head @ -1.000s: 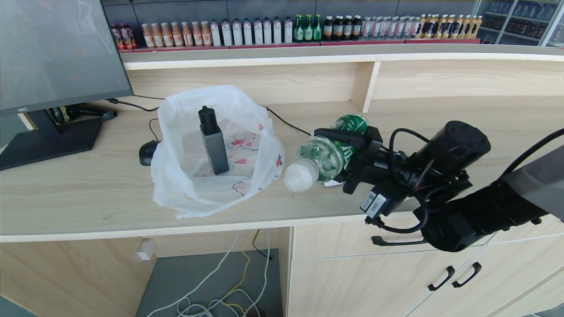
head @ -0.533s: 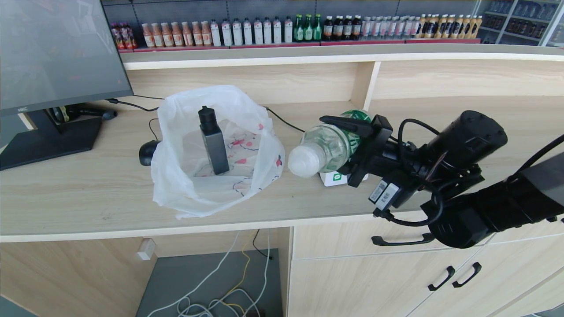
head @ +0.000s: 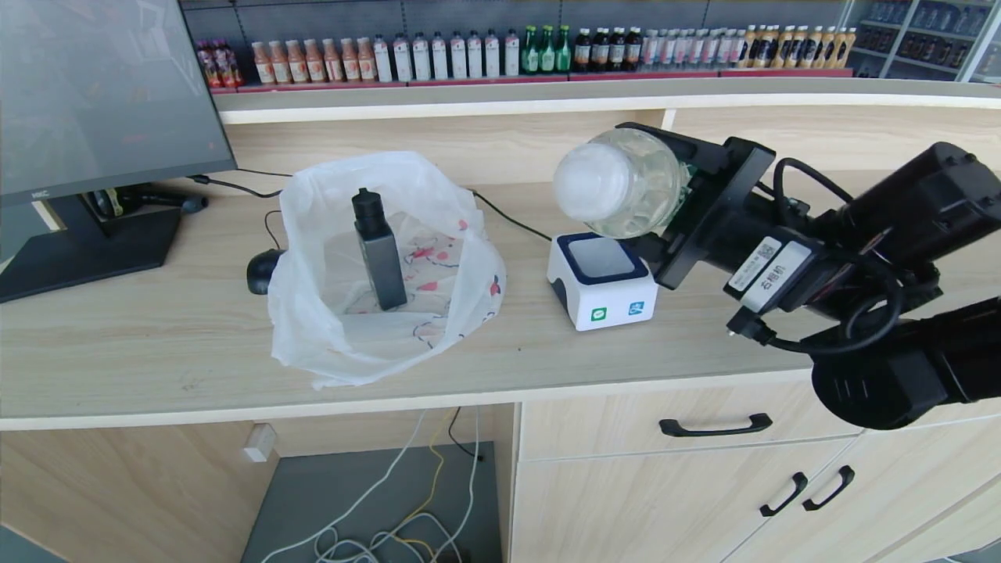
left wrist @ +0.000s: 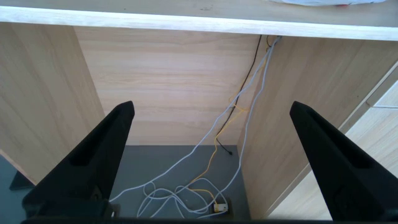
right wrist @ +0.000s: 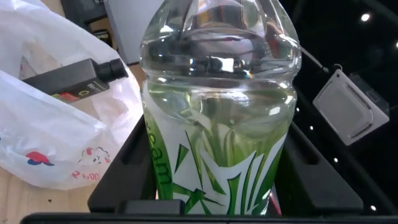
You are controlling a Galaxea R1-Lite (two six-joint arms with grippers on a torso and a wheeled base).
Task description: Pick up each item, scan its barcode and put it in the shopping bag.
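Head view puts the scanner [head: 600, 280] below the bottle [head: 618, 181] mid-frame; right wrist view adds its green label [right wrist: 214, 171]. Your right gripper [head: 661, 191] pinches it; left gripper [left wrist: 210, 165] gapes wide.

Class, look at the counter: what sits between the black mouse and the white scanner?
The white shopping bag, with a dark bottle inside, sits between the mouse and the scanner, as the head view shows.
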